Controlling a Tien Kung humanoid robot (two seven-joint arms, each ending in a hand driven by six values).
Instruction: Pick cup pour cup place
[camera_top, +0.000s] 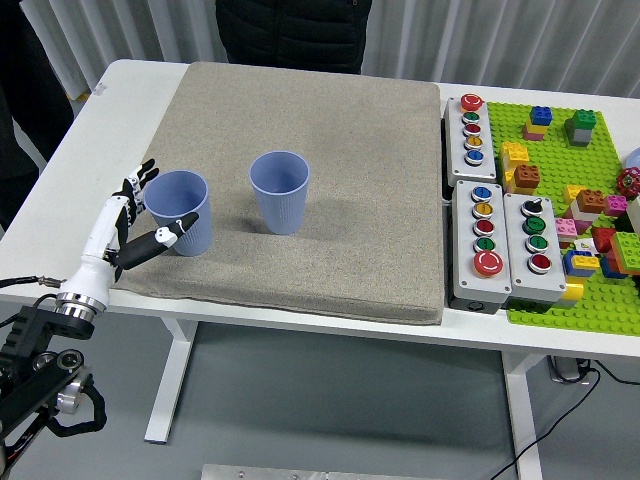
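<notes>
we take the step in hand to be drawing the hand back from the left cup (179, 211), which stands upright on the grey mat (340, 150) near its left edge, with the second cup (280, 190) upright just to its right and apart from it. to do it well we would keep the hand open and back away without tipping the cup. our left hand (128, 222) sits beside the cup, fingers spread behind its left side, thumb reaching to the front wall; it holds nothing. whether the thumb touches, we cannot tell.
</notes>
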